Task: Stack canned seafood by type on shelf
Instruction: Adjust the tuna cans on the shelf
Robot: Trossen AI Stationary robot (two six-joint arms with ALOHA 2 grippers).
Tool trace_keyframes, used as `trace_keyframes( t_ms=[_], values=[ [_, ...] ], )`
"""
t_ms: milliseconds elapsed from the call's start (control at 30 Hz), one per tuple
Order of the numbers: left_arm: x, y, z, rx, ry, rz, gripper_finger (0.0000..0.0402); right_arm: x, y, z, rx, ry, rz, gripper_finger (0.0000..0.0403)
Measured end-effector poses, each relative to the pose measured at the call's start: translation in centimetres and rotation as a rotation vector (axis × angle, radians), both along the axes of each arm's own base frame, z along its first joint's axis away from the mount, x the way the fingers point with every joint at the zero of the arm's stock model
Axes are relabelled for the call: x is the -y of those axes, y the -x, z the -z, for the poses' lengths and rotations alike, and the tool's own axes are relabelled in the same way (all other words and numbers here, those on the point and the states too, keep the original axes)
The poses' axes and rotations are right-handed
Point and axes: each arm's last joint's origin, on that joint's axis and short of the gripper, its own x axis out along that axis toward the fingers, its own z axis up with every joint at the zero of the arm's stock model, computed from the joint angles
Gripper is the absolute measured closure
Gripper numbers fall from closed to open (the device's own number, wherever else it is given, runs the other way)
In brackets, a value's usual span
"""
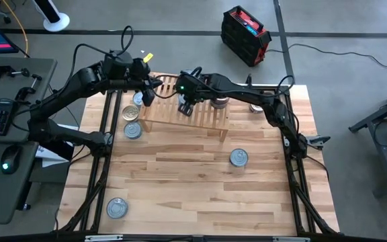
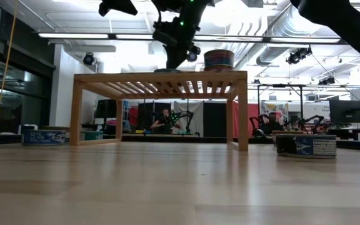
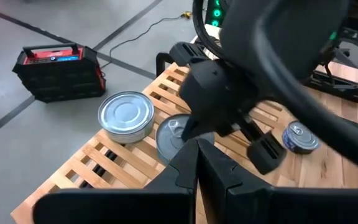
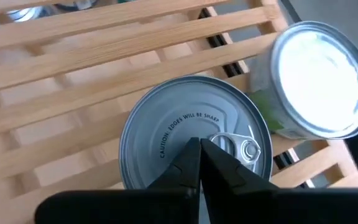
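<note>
On the shelf (image 1: 183, 115), the right gripper (image 1: 185, 107) covers the tin beneath it in the high view. Tins at the table's far edge (image 1: 254, 107) are half hidden by the right arm. In the right wrist view, the pull-tab tin (image 4: 191, 134) is partly hidden behind the fingers (image 4: 194, 165); its neighbour's lid (image 4: 319, 81) is glared white.
</note>
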Motion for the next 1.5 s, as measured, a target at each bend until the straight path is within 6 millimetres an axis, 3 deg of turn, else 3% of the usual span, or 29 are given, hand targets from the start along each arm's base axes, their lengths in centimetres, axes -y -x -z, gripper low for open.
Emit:
trace_keyframes(
  t_ms=[267,467,600,800,1000,1100,1500],
  values=[
    [-0.1,-0.1,0.0,-0.017,-0.034,0.004,0.0401,0.7,0.9,-1.0,0.031,-0.039,0.047,0.0403],
    [-1.3,-1.1,0.0,0.007,-0.115,-0.024,0.0401,0.5,3.3,-5.6,0.188,-0.085,0.035,0.0403],
    [-4.6,-3.7,1.2,0.068,-0.101,0.008,0.0401,1.0,6.0,-9.1,0.309,-0.097,0.073,0.0403],
    [-11.8,-8.3,7.2,0.051,0.094,0.074,0.0401,0.9,11.7,-15.0,0.485,-0.067,0.135,0.0403],
    [-15.5,-10.6,11.2,-0.066,0.138,0.075,0.0401,-0.4,15.8,-18.5,0.607,-0.055,0.174,0.0403],
    [-16.1,-10.9,12.4,-0.096,0.158,0.073,0.0401,-1.0,16.8,-19.3,0.638,-0.051,0.184,0.0403],
    [-15.4,-10.2,12.9,-0.225,0.174,0.089,0.0401,-1.6,17.4,-19.7,0.642,-0.030,0.191,0.0403]
  ],
)
